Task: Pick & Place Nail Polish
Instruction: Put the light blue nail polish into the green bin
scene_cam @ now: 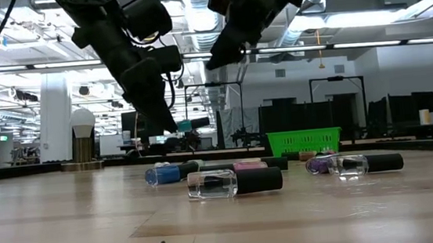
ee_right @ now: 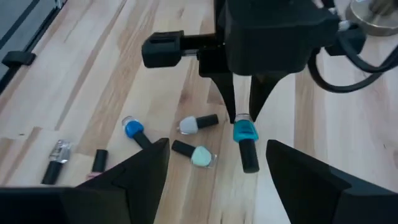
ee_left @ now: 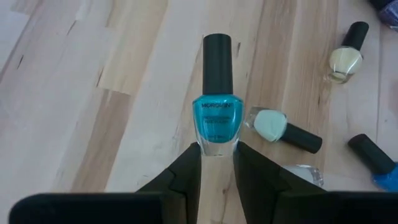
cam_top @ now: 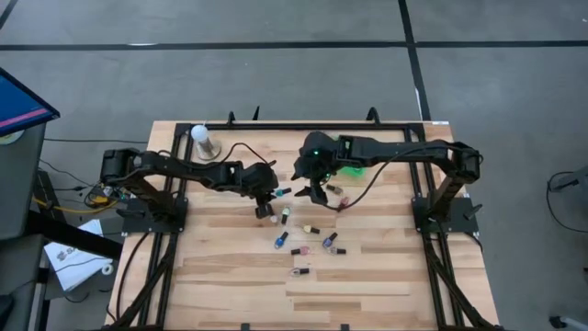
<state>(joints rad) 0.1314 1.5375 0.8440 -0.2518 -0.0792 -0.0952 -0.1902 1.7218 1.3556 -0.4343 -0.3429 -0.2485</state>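
Nearest the low camera, a clear bottle lies among the scattered nail polish. Just beyond it, the left gripper pinches a teal bottle aloft; the right gripper hovers wide, empty. The green basket waits behind; most bottles remain.

Your right gripper: dark fingers spread wide. Ahead, left gripper pinches a teal glass nail polish bottle with black cap above the pale wood counter.
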